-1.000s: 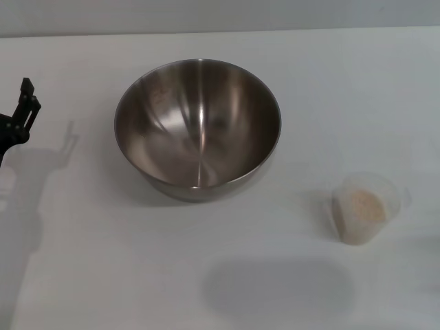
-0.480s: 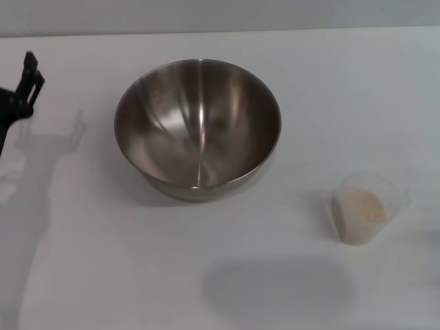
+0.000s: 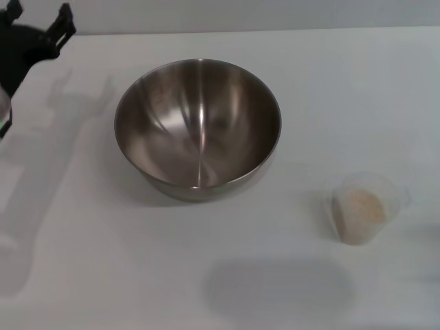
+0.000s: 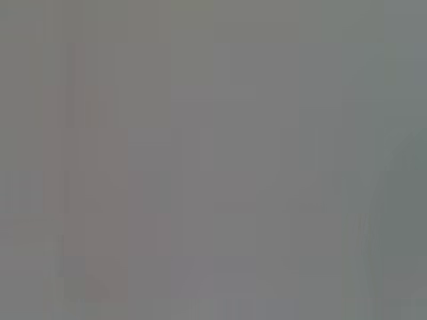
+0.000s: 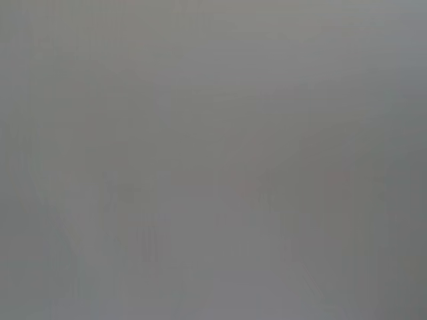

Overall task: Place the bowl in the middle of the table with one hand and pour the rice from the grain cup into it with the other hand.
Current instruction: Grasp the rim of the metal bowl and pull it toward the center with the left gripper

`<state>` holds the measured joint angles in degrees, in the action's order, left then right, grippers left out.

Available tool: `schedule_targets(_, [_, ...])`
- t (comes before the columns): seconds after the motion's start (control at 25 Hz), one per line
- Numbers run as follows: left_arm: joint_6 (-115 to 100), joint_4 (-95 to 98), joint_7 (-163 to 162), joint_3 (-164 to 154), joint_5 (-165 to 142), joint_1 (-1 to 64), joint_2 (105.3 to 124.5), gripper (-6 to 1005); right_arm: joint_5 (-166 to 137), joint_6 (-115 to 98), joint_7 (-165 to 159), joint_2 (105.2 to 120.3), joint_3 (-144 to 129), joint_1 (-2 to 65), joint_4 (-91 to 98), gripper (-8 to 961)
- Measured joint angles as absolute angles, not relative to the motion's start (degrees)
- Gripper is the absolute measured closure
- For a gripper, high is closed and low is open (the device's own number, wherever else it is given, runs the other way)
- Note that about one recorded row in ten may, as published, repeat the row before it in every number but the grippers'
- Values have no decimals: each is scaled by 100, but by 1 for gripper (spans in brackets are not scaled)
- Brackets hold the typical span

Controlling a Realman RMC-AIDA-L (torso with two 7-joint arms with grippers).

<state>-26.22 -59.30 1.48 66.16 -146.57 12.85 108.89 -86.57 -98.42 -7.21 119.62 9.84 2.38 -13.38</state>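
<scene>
Fingers (image 3: 65,20) of the left gripper (image 3: 38,19) spread wide, holding nothing; one bowl (image 3: 197,127), one grain cup (image 3: 364,208).

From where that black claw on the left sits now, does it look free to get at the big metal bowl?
Probably yes. The left gripper is open at the table's far left corner, and only bare tabletop lies between it and the bowl. The grain cup stands well off on the other side.

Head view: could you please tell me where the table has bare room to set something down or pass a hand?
The table lies bare between the bowl and the grain cup, along the near edge, and across the far right. The left gripper hangs over the far left corner, fingers apart.
</scene>
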Motion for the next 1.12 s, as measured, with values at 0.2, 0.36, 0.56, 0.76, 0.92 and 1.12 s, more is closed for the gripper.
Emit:
schedule_targets(0.2, [494, -7775, 200, 7712, -15326, 1055, 11113, 222, -8657, -9761, -721, 11960, 985, 272, -1336, 156])
schedule_targets(0.36, [2691, -8576, 593, 8378, -15185, 1241, 11336, 230, -8654, -9730, -721, 11960, 984, 290, -1325, 156])
schedule_targets(0.56, [4700, -8815, 1873, 9414, -14324, 1646, 11747, 239, -8650, -9728, -721, 11962, 985, 292, -1314, 155])
schedule_targets(0.76, [5086, -8584, 2536, 9687, -13730, 1758, 11807, 248, -8648, -9723, -721, 11962, 984, 296, -1311, 155])
schedule_targets(0.92, [5099, -8376, 2771, 9638, -13664, 1768, 11829, 256, -8648, -9720, -721, 11962, 985, 272, -1314, 155])
schedule_targets(1.12, [5020, -8046, 2833, 9554, -13640, 1860, 11833, 265, -8648, -9719, -721, 11962, 985, 258, -1312, 156])
